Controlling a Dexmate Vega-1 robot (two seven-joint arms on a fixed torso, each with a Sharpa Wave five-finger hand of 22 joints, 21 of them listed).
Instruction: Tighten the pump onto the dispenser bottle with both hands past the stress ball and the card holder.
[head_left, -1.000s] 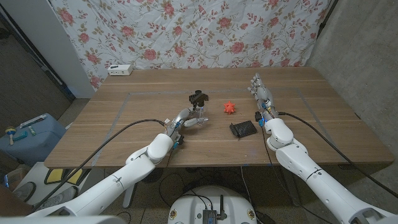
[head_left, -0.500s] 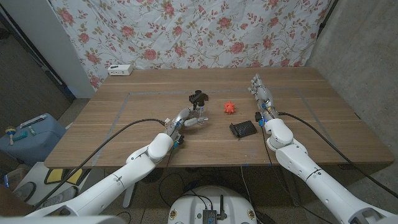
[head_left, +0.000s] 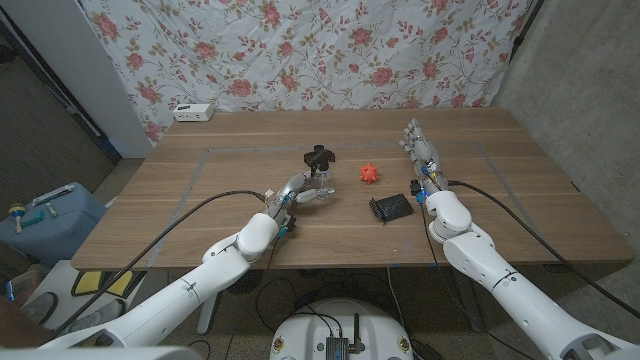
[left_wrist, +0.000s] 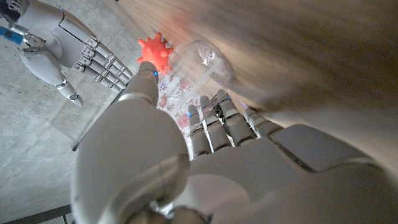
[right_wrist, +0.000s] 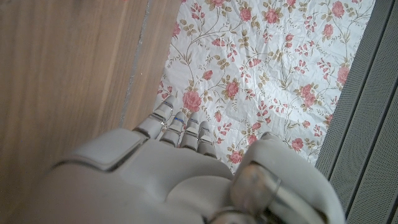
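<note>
Clear dispenser bottle (head_left: 318, 186) upright mid-table, black pump (head_left: 318, 157) sitting on top; my left hand (head_left: 300, 192) grips its body. Orange spiky stress ball (head_left: 370, 172) just to its right, apart from it. Black card holder (head_left: 390, 208) lies nearer me, right of the bottle, near the ball

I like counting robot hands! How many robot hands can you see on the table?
2. The left hand holds the clear dispenser bottle mid-table; the right hand waits to the right, past the orange stress ball.
</note>
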